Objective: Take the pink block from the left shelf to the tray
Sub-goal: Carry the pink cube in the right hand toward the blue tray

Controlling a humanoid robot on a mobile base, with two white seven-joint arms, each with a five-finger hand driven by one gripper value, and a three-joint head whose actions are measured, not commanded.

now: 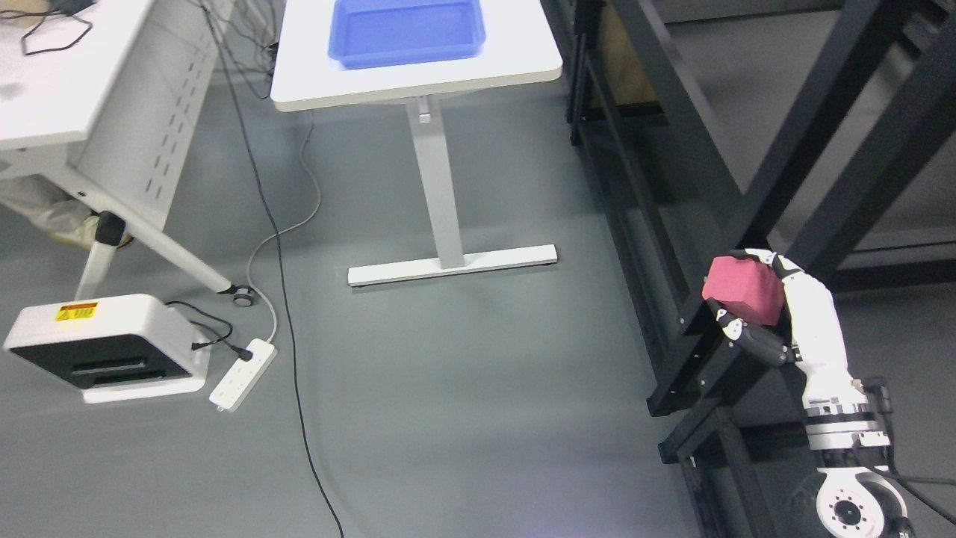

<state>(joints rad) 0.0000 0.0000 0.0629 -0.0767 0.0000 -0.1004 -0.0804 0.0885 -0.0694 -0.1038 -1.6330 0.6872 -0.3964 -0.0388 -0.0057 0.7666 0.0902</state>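
Gripped tight in right hand [754, 310], pink block [745, 290] at three o'clock, likely light and squashy, best squeezed on flat sides, tray [407, 54] at twelve.

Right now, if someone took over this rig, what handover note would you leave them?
Right hand: shut on the pink block, held in the air beside the black shelf frame at the picture's right.
Left hand: not in view.
Blue tray: on the white table ahead, at the top of the view; nothing shows in it.
Done: block picked and clear of the shelf.
Left: carry it across the open floor to the tray, lower it in, release.
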